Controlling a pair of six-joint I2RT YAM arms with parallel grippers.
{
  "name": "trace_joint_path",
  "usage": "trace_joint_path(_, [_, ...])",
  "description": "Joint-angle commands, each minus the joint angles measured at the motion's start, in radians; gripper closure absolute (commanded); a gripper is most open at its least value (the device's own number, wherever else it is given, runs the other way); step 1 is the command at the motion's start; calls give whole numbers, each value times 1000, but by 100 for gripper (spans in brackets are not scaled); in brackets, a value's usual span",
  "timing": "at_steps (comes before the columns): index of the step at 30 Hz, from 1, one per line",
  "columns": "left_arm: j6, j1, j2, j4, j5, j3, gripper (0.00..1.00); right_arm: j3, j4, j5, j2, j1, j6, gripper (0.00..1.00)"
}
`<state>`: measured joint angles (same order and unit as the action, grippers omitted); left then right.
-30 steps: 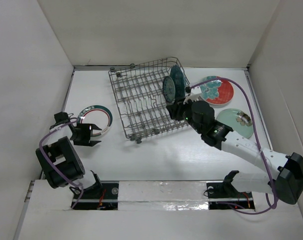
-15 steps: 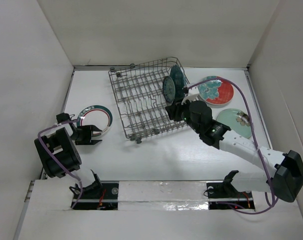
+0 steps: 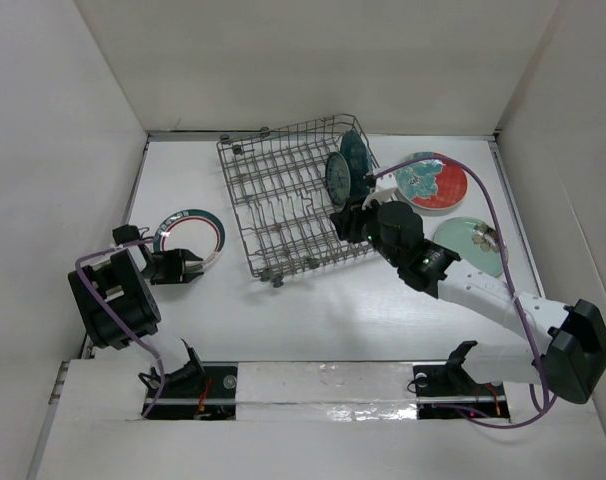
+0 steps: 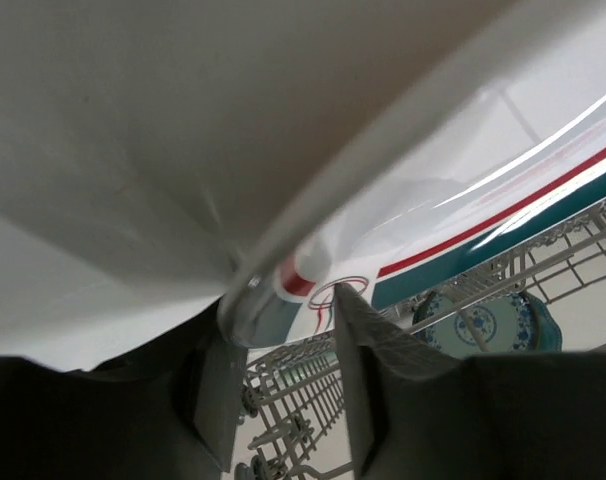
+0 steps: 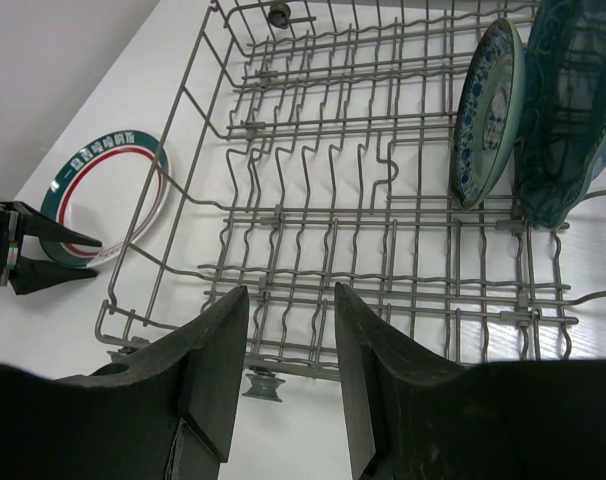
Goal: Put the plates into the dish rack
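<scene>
Presently: L gripper (image 3: 188, 266) jaws straddle rim of white banded plate (image 3: 190, 230), flat nr left edge of worktop (image 3: 313, 300); rim's prob. the only purchase. Clamped or not, can't tell. R gripper (image 3: 344, 224) jaws apart, empty, over dish rack (image 3: 283, 200).

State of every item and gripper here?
dish rack: holds two plates
small teal patterned plate: on edge in rack
dark teal scalloped plate: on edge in rack
white teal-red-rimmed plate: flat on table
red-and-teal plate: flat on table
pale mint green plate: flat on table
left gripper: astride the white plate's rim, grip unclear
right gripper: open, empty
</scene>
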<state>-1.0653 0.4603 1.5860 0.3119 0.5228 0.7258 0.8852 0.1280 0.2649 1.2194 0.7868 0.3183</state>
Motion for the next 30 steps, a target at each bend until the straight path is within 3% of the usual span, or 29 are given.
trace_joint_path(1, [-18,0,37,-30,6,-20,67,17,41,-6,-8,5,-1,55])
trace_joint_path(3, [-30,0,37,-24,6,-17,74,20,42,-6,2,14,-1,55])
trace_joint_path(5, [-15,0,9,-37,6,-16,91,23,42,-6,6,14,-1,55])
trace_joint_path(8, [11,0,-50,-95,6,-45,100,24,39,-4,14,14,-4,55])
trace_joint_path(21, [47,-9,-305,-85,6,-29,100,23,45,-3,14,23,-8,55])
trace_joint_path(30, [221,-9,-518,-126,6,61,100,-14,101,-7,-34,23,-10,55])
